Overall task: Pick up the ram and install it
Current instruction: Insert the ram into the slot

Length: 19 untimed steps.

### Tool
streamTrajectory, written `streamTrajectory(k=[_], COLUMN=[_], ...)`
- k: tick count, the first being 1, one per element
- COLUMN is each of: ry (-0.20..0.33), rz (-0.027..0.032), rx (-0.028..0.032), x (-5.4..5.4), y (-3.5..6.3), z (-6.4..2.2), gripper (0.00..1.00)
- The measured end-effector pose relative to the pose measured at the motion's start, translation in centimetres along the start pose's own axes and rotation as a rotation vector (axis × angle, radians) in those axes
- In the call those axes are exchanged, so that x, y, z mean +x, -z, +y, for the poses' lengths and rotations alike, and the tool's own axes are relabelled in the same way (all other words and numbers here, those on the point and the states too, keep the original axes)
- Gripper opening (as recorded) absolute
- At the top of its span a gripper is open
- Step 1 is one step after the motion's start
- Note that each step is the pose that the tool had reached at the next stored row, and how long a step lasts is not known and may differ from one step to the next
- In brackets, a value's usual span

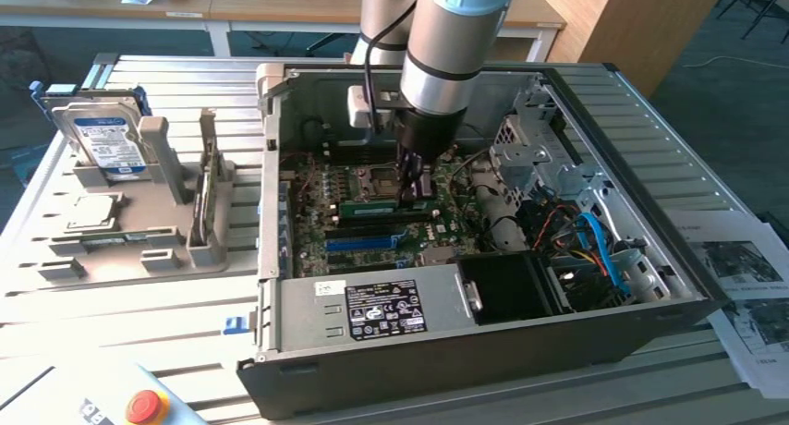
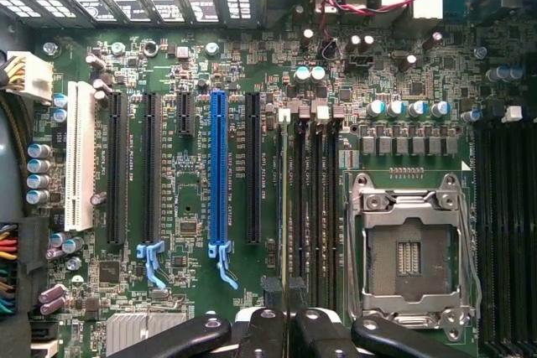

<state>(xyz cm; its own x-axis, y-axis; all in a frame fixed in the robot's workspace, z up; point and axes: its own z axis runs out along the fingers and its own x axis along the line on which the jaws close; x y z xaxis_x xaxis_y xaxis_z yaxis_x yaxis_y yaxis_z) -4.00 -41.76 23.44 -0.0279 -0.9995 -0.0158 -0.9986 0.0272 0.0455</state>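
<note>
The ram (image 1: 370,206) is a narrow green stick lying level just above the motherboard inside the open computer case (image 1: 690,300). My gripper (image 1: 416,189) reaches straight down into the case and is shut on the ram near one end. In the wrist view the ram (image 2: 284,207) shows edge-on as a thin strip running away from my closed fingers (image 2: 262,329). It hangs over the row of black memory slots (image 2: 315,207), between the expansion slots and the empty processor socket (image 2: 411,253).
A blue expansion slot (image 2: 218,173) and black slots lie beside the memory slots. The power supply (image 1: 370,309) fills the case's near side, and cables (image 1: 592,240) its right. A grey fixture (image 1: 124,249) holds a hard drive (image 1: 109,143) and a processor chip (image 1: 92,211). A red stop button (image 1: 146,406) sits in front.
</note>
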Motion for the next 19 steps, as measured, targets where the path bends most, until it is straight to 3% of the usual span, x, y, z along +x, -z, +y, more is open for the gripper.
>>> streamTrajectory(k=[19], ry=[0.0], rz=[-0.0004], rx=[0.0011], x=[0.0], y=[-0.05], z=[0.35], gripper=[0.12])
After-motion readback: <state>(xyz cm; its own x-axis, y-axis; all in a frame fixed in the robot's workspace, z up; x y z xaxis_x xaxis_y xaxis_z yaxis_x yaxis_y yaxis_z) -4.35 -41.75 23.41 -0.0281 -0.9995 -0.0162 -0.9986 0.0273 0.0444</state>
